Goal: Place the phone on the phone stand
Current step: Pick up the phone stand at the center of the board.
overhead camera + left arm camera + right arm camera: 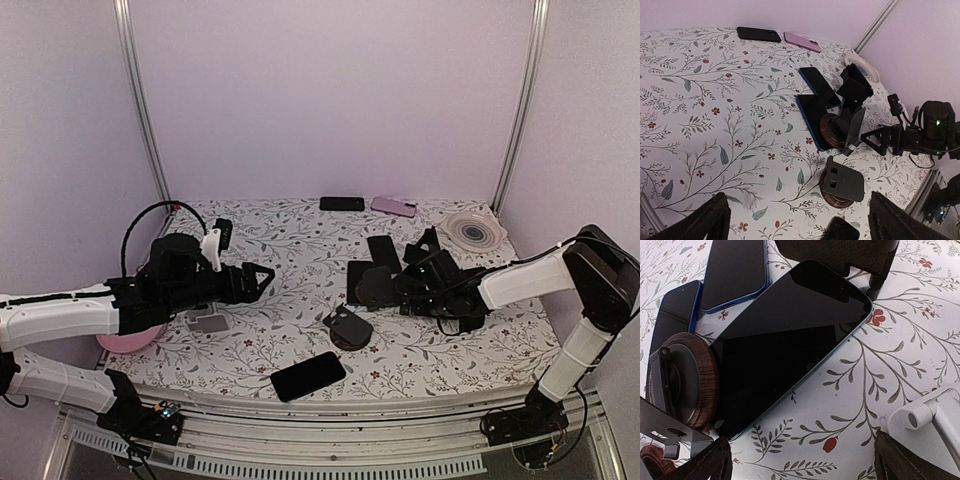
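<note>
jaws spread, the right gripper (802, 460) hovers above the phone (785, 345).

A robot lab test booth: plain white wall panels (330, 90) in aluminium corner posts (521, 100) enclose a floral-clothed desk (290, 245).
</note>
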You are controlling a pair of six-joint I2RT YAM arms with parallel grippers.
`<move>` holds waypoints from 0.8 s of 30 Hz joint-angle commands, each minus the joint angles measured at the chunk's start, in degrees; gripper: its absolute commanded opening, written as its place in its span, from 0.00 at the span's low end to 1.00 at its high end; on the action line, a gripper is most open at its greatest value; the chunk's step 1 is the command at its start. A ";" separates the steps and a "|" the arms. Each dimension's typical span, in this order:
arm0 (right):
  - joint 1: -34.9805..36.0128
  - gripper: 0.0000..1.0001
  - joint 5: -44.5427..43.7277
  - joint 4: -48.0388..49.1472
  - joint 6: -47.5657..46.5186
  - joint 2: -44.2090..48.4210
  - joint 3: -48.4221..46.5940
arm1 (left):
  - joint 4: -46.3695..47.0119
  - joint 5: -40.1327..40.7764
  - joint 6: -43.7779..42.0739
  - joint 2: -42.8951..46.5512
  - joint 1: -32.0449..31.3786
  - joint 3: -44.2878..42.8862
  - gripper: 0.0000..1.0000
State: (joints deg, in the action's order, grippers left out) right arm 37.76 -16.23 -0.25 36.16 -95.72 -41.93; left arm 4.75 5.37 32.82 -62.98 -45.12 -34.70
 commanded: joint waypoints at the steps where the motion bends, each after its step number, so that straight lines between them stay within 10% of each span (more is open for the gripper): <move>1: -0.27 0.99 -2.00 -3.27 0.30 -2.16 1.25 | -0.36 0.12 -0.22 0.23 -0.80 0.18 0.97; 24: -0.32 0.99 -11.87 -11.33 3.83 -5.95 -2.79 | -0.45 0.00 -0.49 0.18 -0.84 -0.05 0.97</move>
State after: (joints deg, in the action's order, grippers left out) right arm 37.85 -26.30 -4.51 38.17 -99.31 -44.95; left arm 4.75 5.34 32.80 -62.98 -45.12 -34.70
